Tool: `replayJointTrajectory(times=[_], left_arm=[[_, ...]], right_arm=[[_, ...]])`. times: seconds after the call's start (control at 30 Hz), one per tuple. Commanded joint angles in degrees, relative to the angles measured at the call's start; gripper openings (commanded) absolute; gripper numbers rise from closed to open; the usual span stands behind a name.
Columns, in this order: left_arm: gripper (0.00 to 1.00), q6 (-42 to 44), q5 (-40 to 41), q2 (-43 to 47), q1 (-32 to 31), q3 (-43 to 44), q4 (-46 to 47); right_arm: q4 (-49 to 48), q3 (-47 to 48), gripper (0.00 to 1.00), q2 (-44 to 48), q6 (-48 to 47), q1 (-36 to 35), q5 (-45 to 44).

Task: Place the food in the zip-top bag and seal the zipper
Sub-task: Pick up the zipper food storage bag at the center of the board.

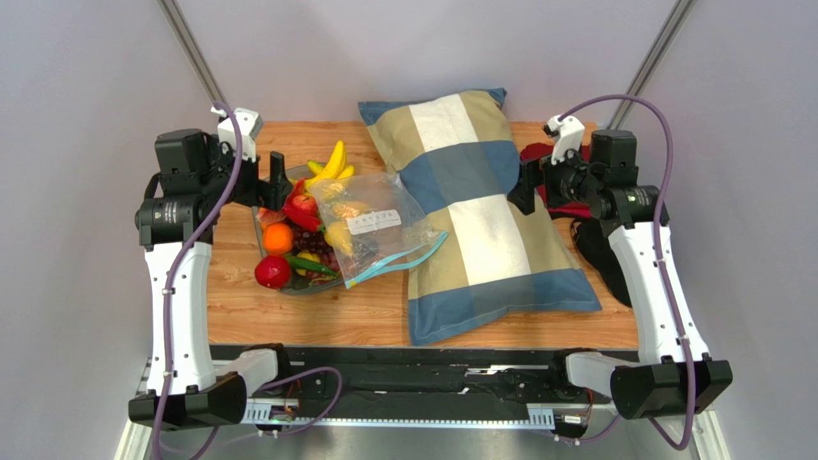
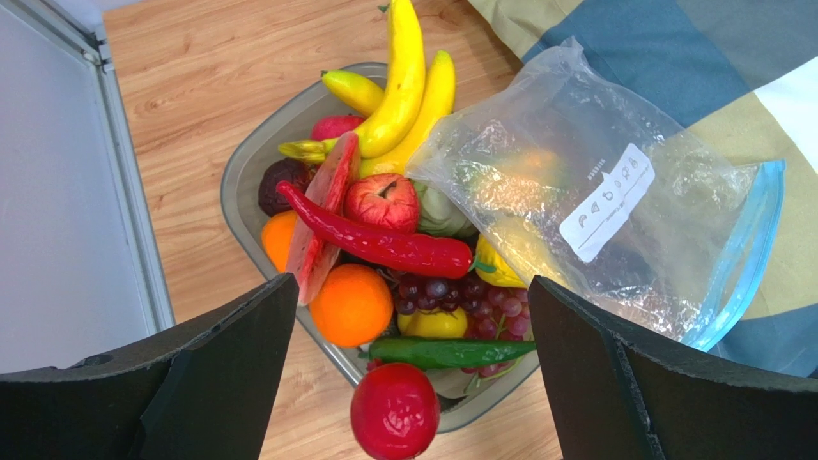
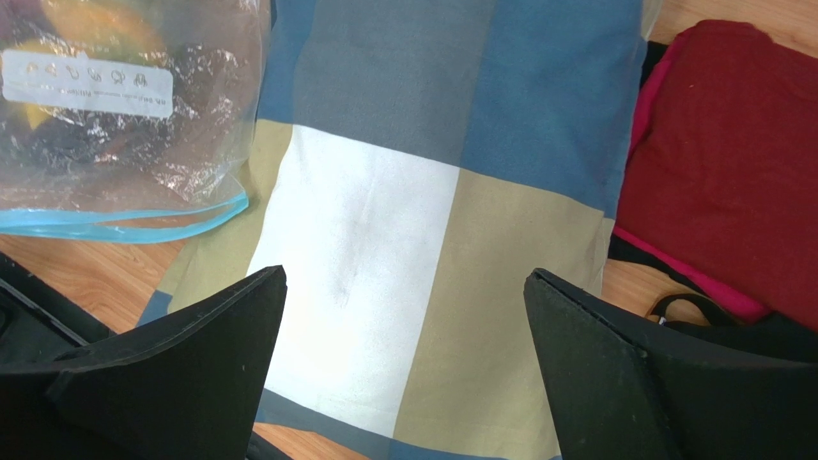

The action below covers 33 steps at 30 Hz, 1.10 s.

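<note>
The food (image 1: 302, 235) is piled in a grey dish (image 1: 257, 228): bananas (image 2: 408, 86), a red chili (image 2: 384, 244), an orange (image 2: 350, 305), purple grapes (image 2: 470, 295), a green chili (image 2: 446, 352) and a red ball-like fruit (image 2: 394, 412) at the dish's near rim. The clear zip-top bag (image 1: 379, 230) with a white label (image 2: 607, 201) lies flat over the dish's right side and onto the pillow's edge. Its blue zipper (image 2: 744, 259) faces right and also shows in the right wrist view (image 3: 115, 225). My left gripper (image 1: 278, 182) is open above the dish (image 2: 413, 280). My right gripper (image 1: 526, 187) is open over the pillow (image 3: 405, 276).
A large checked pillow (image 1: 480, 211) lies in the table's middle and right part, also in the right wrist view (image 3: 384, 192). A dark red cloth (image 3: 730, 163) and a black cap (image 1: 595, 249) lie right of it. The table's left edge has a metal rail (image 2: 125, 192).
</note>
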State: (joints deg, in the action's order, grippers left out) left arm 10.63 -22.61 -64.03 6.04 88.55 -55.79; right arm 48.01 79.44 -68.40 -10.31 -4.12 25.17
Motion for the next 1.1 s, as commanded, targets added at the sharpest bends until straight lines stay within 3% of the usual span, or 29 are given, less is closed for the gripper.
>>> replayJointTrajectory(times=[0.0,0.2,0.43,0.63,0.73,1.07], left_arm=[[0.99,-0.3,-0.6,0.4,-0.4,0.0,0.2],[0.99,-4.2,-1.3,1.4,-0.4,-1.4,2.5],[0.99,-7.3,-5.1,4.5,-0.4,-5.3,6.0],[0.99,-9.0,-6.3,5.5,-0.5,-7.8,7.6],[0.99,-9.1,-6.8,6.5,-0.6,-8.8,7.9],[0.99,-8.7,-6.0,8.6,-0.5,-11.9,8.3]], right_arm=[[2.0,2.0,1.0,-3.0,-5.4,-1.9,1.1],[2.7,3.6,1.0,-5.0,-13.4,-7.9,2.3],[-3.4,-1.5,1.0,-4.4,-26.0,-23.8,3.2],[-16.9,-13.9,0.92,-1.5,-41.0,-41.4,-8.4],[-23.0,-17.4,0.86,-2.4,-46.0,-45.8,-12.6],[-29.3,-14.4,0.75,-10.3,-46.5,-47.6,-11.3]])
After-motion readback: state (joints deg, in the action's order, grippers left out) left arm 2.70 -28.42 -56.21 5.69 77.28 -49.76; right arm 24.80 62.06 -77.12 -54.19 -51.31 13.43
